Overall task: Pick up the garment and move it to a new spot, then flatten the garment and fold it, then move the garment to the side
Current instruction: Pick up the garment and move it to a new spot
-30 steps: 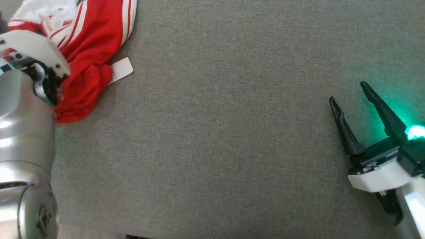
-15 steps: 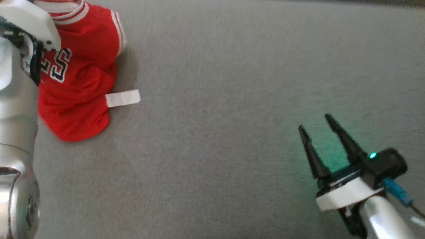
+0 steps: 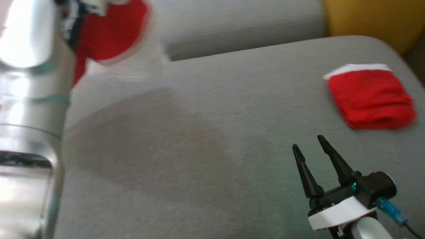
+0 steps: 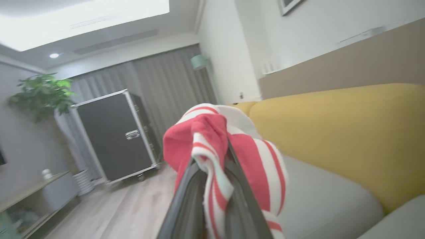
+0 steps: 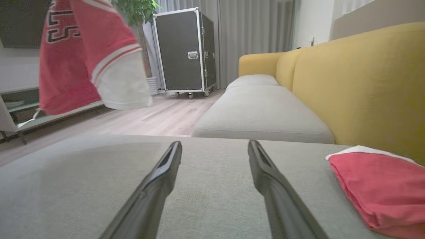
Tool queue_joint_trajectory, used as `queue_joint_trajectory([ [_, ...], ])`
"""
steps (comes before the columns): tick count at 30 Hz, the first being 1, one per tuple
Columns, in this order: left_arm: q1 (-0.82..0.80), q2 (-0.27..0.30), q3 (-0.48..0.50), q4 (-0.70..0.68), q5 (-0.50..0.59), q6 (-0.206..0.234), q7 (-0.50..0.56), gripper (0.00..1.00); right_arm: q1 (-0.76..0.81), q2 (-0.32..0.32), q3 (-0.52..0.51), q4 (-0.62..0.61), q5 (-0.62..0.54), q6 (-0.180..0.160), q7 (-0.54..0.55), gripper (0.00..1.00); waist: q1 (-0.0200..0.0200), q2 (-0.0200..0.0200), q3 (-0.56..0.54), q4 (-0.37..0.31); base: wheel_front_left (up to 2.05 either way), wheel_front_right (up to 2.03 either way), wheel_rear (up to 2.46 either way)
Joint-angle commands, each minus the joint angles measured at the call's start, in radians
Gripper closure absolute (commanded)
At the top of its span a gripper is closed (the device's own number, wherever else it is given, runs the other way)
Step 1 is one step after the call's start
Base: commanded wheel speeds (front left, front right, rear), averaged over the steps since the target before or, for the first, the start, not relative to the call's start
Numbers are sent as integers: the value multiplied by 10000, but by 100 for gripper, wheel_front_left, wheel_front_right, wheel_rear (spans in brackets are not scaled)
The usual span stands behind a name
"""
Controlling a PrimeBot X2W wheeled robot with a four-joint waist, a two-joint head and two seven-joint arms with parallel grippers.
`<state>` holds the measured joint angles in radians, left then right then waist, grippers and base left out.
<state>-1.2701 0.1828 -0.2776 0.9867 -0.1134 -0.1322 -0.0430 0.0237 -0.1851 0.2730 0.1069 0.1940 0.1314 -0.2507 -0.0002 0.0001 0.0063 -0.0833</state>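
The garment [image 3: 113, 36] is a red jersey with white stripes, hanging blurred in the air at the top left of the head view, off the grey cushion [image 3: 199, 149]. In the left wrist view my left gripper [image 4: 211, 156] is shut on a bunched fold of the garment [image 4: 249, 159], which drapes over both fingers. The right wrist view shows the garment [image 5: 73, 56] dangling at the upper left with black lettering on it. My right gripper [image 3: 308, 146] hovers low over the cushion at the lower right, open and empty [image 5: 215, 146].
A folded red cloth with a white edge [image 3: 370, 96] lies on the cushion's far right corner [image 5: 378, 186]. The yellow sofa back [image 5: 358, 83] rises behind it. A second seat cushion [image 5: 262, 116], wooden floor and a black wheeled case [image 5: 184, 49] lie beyond.
My left gripper closed on the jersey and raised it off the cushion. The head camera tilted upward, bringing the sofa back and folded cloth into view. The right gripper stayed open.
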Motion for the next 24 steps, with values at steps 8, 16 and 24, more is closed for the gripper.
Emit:
queue_joint_trajectory([
  [8,1377,-241,-1143,-1366,-1629,17,276,100,-510,104,215,-333,129,-7,-110,0,2,-1,29,-1898,0,0,0],
  [16,4620,-395,-1505,-1305,-2007,255,-1094,100,-870,524,462,-146,259,-7,-110,0,2,-1,1174,-2305,0,0,0],
  [24,6800,-890,-1301,-1908,-2076,1017,-2173,0,-771,728,26,451,361,-7,-110,0,2,-1,1214,-1544,0,0,0],
])
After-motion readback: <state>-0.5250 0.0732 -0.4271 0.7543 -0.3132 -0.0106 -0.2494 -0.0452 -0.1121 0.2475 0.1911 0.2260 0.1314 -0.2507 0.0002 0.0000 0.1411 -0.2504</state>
